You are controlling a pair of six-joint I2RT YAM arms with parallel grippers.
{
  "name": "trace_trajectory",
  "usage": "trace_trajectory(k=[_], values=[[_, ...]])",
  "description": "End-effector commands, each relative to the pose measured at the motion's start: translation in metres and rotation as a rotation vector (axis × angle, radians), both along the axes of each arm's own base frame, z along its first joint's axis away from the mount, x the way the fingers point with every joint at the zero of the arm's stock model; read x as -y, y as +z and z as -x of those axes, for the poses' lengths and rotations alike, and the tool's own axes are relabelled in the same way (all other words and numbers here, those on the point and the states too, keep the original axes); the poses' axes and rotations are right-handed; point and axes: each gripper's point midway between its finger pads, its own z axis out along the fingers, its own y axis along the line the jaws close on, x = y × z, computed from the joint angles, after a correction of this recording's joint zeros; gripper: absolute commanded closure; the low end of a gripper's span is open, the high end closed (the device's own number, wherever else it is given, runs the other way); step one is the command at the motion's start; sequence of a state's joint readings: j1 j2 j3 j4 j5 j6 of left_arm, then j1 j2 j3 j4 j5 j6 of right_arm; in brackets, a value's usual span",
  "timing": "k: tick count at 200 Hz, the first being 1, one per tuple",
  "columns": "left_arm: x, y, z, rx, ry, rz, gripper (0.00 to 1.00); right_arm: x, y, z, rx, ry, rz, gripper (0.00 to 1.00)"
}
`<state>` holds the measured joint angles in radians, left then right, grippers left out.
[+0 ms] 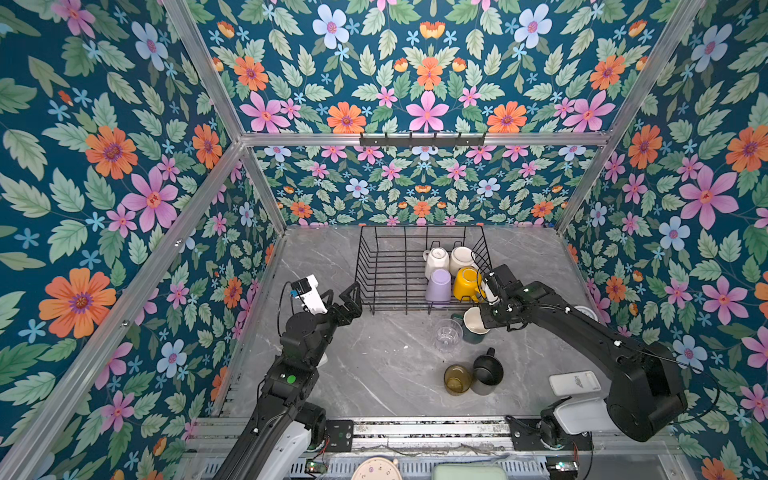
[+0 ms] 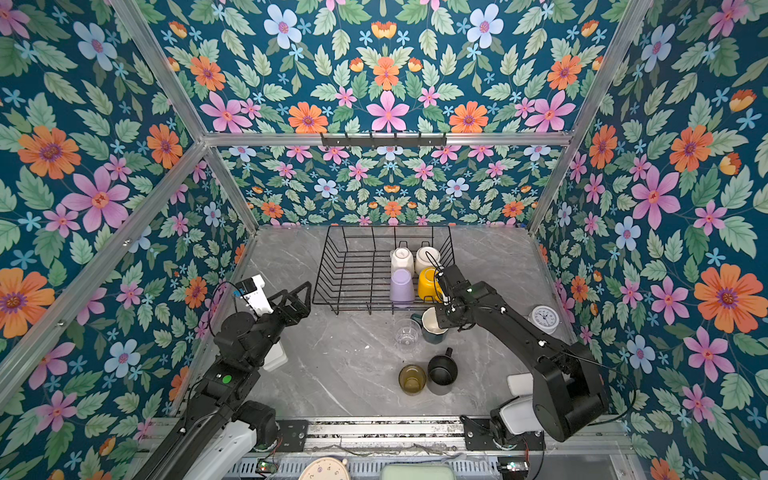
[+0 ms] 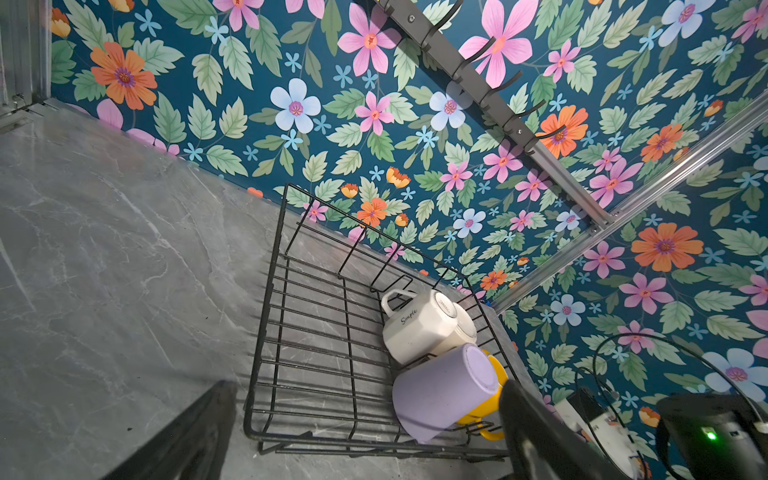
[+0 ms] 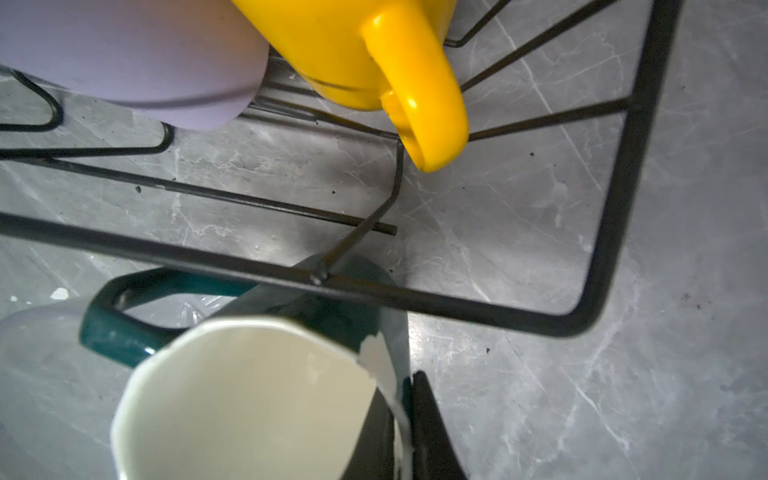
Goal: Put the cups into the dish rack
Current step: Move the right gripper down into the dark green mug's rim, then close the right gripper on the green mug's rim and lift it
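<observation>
The black wire dish rack [image 1: 365,266] [image 3: 270,332] stands at the back of the table. In its right half lie a white mug with script [image 1: 436,261] [image 3: 419,328], a second white mug [image 1: 461,257], a lilac tumbler [image 1: 438,286] [image 3: 444,390] and a yellow mug [image 1: 465,284] [image 4: 345,50]. Just in front of the rack stands the dark green mug [image 1: 473,326] [image 4: 249,395], and my right gripper [image 1: 484,320] [image 4: 405,415] is shut on its rim. A clear glass [image 1: 448,334], an amber glass [image 1: 457,379] and a black mug [image 1: 487,371] stand on the table. My left gripper [image 1: 353,300] [image 3: 361,432] hangs open and empty left of the rack.
A small white alarm clock [image 2: 544,318] stands by the right wall behind the right arm. A white box [image 1: 575,382] lies near the right arm's base. A black hook rail [image 1: 422,139] runs along the back wall's frame. The rack's left half holds nothing.
</observation>
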<state>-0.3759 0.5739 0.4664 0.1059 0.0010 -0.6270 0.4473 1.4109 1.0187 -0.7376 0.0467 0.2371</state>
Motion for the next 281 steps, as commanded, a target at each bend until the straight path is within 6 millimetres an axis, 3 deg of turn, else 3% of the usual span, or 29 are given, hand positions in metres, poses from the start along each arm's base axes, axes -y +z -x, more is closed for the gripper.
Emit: trace_trajectory(k=[1,119,155,199,248,281], values=[[0.0,0.007,-0.001,0.028,0.005,0.011,0.0,0.007,-0.001,0.005,-0.016,0.011,0.042,0.99],[0.0,0.007,-0.004,0.026,0.006,0.013,0.0,0.02,0.025,0.011,0.022,-0.046,0.062,1.0],[-0.002,0.006,-0.005,0.027,0.024,0.014,0.0,0.023,0.047,0.012,0.07,-0.048,0.032,1.0],[-0.005,0.01,-0.005,0.038,0.035,0.016,0.0,0.028,0.09,0.015,0.17,-0.049,-0.006,1.0],[0.001,0.016,-0.002,0.079,0.001,0.021,0.0,-0.005,0.144,0.016,0.278,0.02,-0.242,1.0],[0.018,0.03,0.007,0.177,-0.113,0.019,0.0,-0.036,0.168,0.016,0.287,0.088,-0.416,1.0]])
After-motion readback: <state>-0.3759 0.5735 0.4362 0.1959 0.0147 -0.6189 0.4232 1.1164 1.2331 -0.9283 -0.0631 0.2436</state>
